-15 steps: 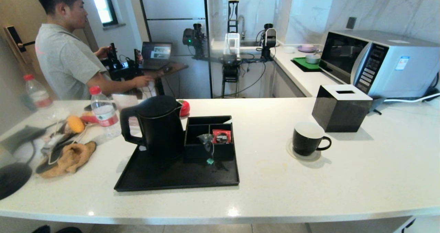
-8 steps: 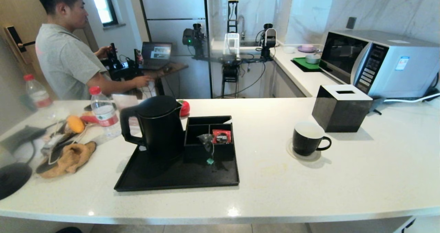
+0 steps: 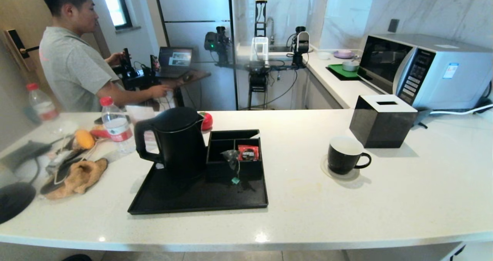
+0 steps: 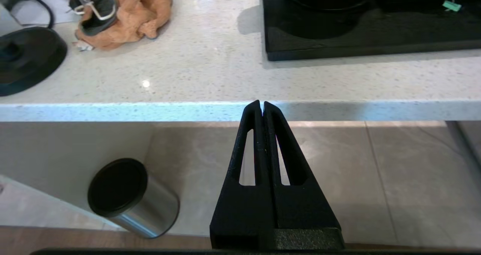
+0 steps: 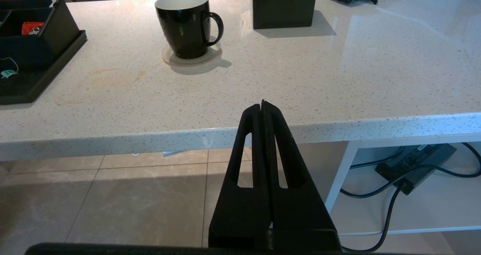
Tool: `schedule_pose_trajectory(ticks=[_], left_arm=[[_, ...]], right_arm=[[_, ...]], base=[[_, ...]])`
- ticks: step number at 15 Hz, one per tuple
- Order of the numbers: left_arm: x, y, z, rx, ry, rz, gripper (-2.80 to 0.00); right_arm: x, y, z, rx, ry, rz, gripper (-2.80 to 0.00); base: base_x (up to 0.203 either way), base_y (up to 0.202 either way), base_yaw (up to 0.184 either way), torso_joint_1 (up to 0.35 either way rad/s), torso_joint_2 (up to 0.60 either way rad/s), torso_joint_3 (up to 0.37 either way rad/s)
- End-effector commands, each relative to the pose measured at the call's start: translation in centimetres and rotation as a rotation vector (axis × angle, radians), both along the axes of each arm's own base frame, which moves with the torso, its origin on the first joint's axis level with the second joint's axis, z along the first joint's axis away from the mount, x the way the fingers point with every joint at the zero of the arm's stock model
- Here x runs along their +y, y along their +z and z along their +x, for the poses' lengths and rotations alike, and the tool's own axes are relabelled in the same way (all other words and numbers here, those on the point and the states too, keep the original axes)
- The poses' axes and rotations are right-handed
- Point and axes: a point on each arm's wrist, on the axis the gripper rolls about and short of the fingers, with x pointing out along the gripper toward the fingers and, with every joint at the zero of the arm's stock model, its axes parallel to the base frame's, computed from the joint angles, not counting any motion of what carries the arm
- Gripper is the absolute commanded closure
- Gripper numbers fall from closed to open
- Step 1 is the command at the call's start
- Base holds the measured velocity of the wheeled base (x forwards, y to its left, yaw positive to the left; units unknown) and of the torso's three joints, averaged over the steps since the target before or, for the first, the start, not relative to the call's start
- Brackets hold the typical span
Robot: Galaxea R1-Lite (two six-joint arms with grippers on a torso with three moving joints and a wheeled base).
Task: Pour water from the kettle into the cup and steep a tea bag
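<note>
The black kettle stands upright on the left part of a black tray, handle to the left. Beside it a black divided box holds the grey tea bag; its string hangs over the front with the teal tag on the tray. The black cup sits on a clear coaster to the right, handle to the right. My left gripper and right gripper are both shut and empty, held below and before the counter's front edge, outside the head view.
A black tissue box stands behind the cup, a microwave beyond it. A red sachet lies in the divided box. Left of the tray are a red-capped bottle, an orange cloth and a person. A steel bin stands on the floor.
</note>
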Motion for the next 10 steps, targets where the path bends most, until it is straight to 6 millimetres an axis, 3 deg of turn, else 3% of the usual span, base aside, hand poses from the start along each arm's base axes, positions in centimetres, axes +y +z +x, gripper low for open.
schedule_pose_trajectory(ticks=[1,6,10], left_arm=[[0.0,0.0,0.0,0.005,0.011,0.004,0.0],[0.0,0.0,0.0,0.005,-0.094,0.018,0.0],[0.0,-0.6,-1.4,-0.119,-0.115,0.011,0.0]], right_arm=[[0.0,0.0,0.0,0.001,0.0,0.0,0.0],[0.0,0.0,0.0,0.001,0.0,0.0,0.0],[0.0,0.0,0.0,0.001,0.0,0.0,0.0]], base=[[0.0,0.0,0.0,0.0,0.0,0.0],[0.0,0.0,0.0,0.0,0.0,0.0],[0.0,0.0,0.0,0.0,0.0,0.0]])
